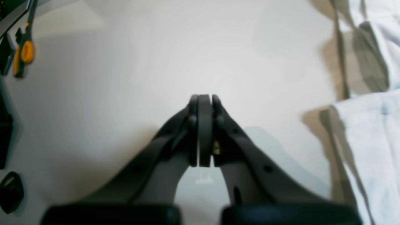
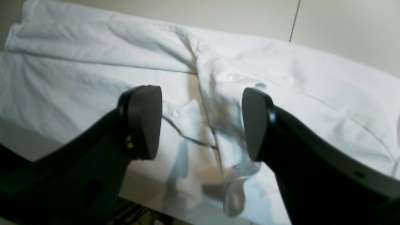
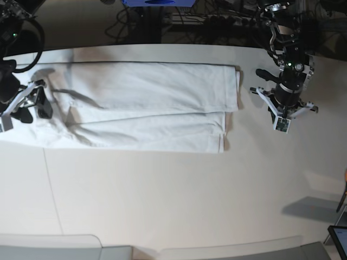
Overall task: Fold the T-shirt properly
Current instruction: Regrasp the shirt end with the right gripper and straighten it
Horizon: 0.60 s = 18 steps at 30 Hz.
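Note:
The white T-shirt [image 3: 146,105] lies flat on the table, folded lengthwise into a long band with overlapping layers. My right gripper [image 2: 201,122] is open over the shirt's wrinkled end, with one finger [image 2: 145,122] on each side of a raised fold and nothing held. In the base view it [image 3: 39,106] is at the shirt's left end. My left gripper [image 1: 204,97] is shut and empty over bare tabletop, and the shirt's edge [image 1: 368,140] lies to its right. In the base view it [image 3: 282,123] is just right of the shirt's right end.
Scissors with orange handles [image 1: 23,56] and dark items [image 1: 11,192] lie at the left of the left wrist view. Cables and equipment [image 3: 217,21] run behind the table's far edge. A tabletop seam [image 2: 293,22] runs beyond the shirt. A dark device [image 3: 339,238] sits at the bottom right.

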Motion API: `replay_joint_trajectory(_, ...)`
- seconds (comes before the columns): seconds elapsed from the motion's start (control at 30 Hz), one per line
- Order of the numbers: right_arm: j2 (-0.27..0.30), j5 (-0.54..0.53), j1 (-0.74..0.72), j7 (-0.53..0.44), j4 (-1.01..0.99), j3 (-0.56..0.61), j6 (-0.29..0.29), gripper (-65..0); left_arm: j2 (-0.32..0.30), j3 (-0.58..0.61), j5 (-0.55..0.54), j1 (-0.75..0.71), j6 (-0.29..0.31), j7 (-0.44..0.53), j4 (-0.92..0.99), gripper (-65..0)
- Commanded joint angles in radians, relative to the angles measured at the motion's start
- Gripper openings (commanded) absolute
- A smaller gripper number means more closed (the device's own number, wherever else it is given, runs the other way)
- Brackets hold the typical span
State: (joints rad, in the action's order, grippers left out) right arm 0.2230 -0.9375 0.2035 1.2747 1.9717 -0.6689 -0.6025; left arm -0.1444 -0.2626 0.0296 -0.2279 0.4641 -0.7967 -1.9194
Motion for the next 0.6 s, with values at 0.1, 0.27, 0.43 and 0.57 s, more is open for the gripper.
replay_joint_trajectory(0.1, 0.023, -0.016, -0.005, -0.057, -0.007, -0.002, 0.008, -26.4, -0.016, -0.004, 0.000, 0.005, -0.009, 0.016, -0.018, -65.0)
replay_joint_trajectory(0.27, 0.019, 0.102, -0.011, -0.060, -0.056, -0.001, 0.008, -26.4, -0.016, -0.004, 0.000, 0.005, -0.009, 0.016, -0.018, -65.0)
replay_joint_trajectory(0.43, 0.019, 0.125, -0.016, -0.062, -0.062, -0.001, 0.008, -26.4, -0.016, -0.004, 0.000, 0.005, -0.009, 0.016, -0.018, -65.0)
replay_joint_trajectory(0.57, 0.016, 0.125, -0.017, -0.062, -0.064, 0.001, 0.008, -26.4, -0.016, -0.004, 0.000, 0.006, -0.009, 0.016, -0.018, -65.0)
